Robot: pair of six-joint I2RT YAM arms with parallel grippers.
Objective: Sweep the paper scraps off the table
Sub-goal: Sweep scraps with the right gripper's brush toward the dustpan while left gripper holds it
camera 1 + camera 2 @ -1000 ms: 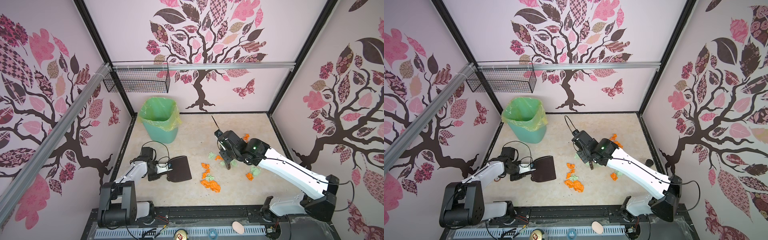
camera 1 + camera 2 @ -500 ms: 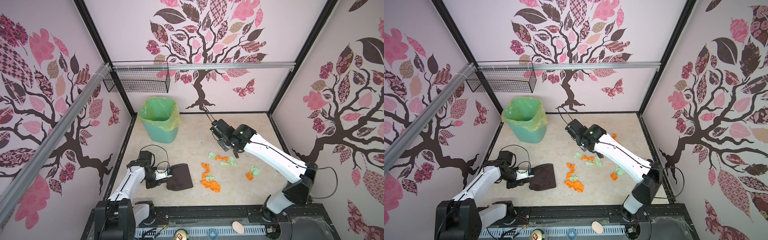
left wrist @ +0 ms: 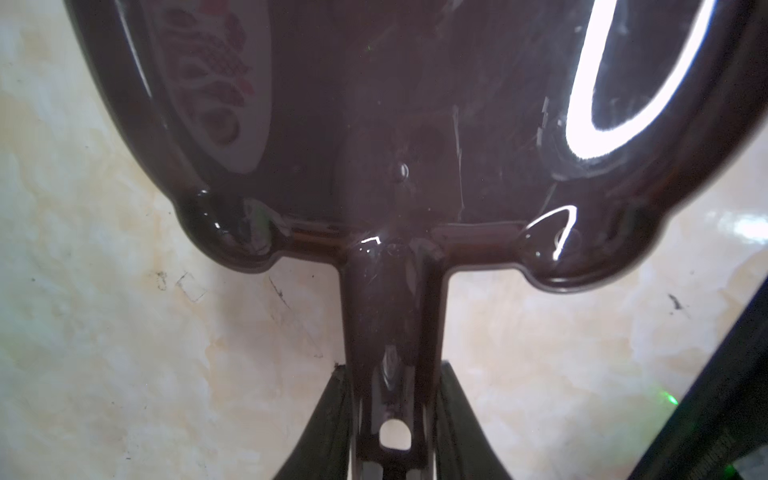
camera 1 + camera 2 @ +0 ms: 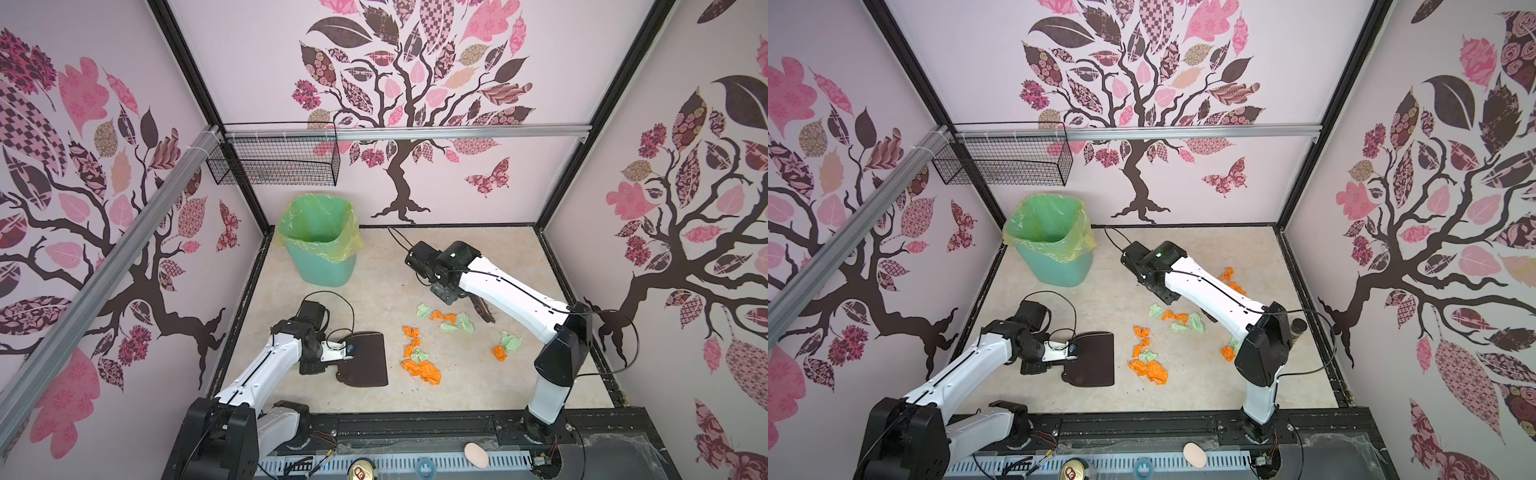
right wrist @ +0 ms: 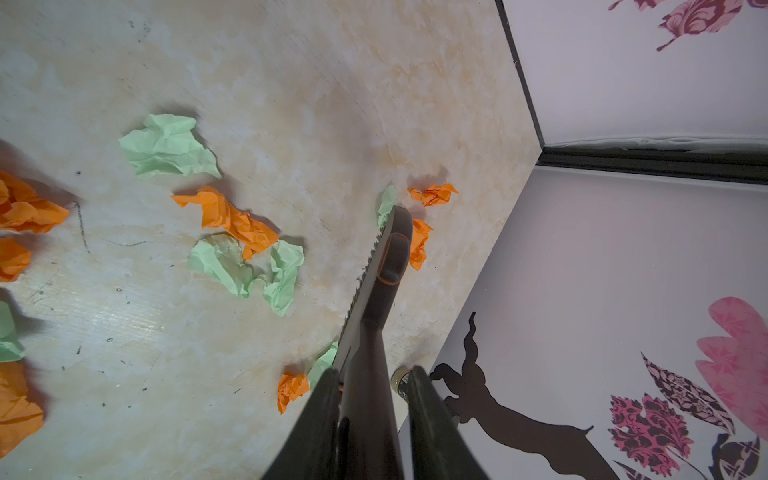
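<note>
Orange and pale green paper scraps point(image 4: 419, 365) point(image 4: 1148, 368) point(image 5: 232, 220) lie scattered over the middle and right of the table point(image 4: 436, 399) point(image 4: 1183, 395). More orange ones point(image 4: 1231, 280) sit behind my right arm. My left gripper point(image 4: 332, 368) point(image 4: 1059, 365) point(image 3: 390, 399) is shut on the handle of a dark brown dustpan point(image 4: 365, 359) point(image 4: 1092, 359) point(image 3: 395, 124), which lies flat left of the scraps. My right gripper point(image 4: 446, 293) point(image 4: 1165, 293) point(image 5: 370, 399) is shut on a dark brush point(image 4: 482, 309) point(image 5: 382, 266). Its head is up in the air.
A teal bin with a green liner point(image 4: 322, 245) point(image 4: 1050, 249) stands at the back left. A wire basket point(image 4: 274, 162) hangs above it on the wall. A small jar point(image 4: 1298, 328) point(image 5: 401, 376) stands by the right wall. Walls close three sides of the table.
My right arm has lifted its elbow and pulled the brush back behind the scraps. My left arm has shifted the dustpan toward the front.
</note>
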